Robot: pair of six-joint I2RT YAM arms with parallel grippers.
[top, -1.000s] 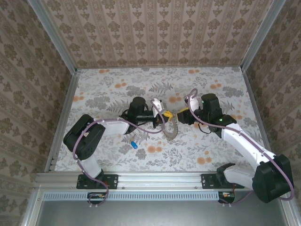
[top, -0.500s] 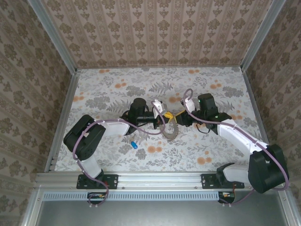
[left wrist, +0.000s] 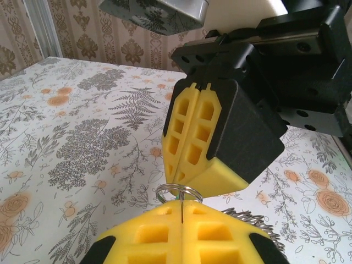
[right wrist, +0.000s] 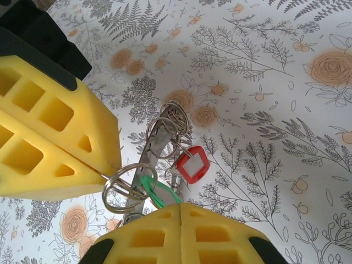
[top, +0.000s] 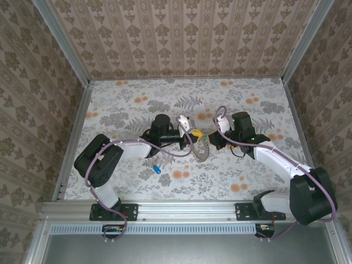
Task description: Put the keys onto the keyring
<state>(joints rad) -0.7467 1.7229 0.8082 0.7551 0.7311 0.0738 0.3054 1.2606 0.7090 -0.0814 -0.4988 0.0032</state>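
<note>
Fingers of the left gripper (top: 193, 137) and right gripper (top: 210, 138) are seen tip to tip in the top view, the keyring (top: 201, 148) between them above the table (top: 247, 181). In the left wrist view, the left fingers are pressed shut on the keyring's wire. In the right wrist view, the right fingers are closed on a green key (right wrist: 159, 193), a red key (right wrist: 192, 164) beside it.

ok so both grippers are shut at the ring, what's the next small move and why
Probably ease the right gripper slightly toward the left gripper, feeding the green key along the keyring. Both are shut, pads almost tip to tip; the green head sits at the right pads, the thin wire loop in the left's.
</note>
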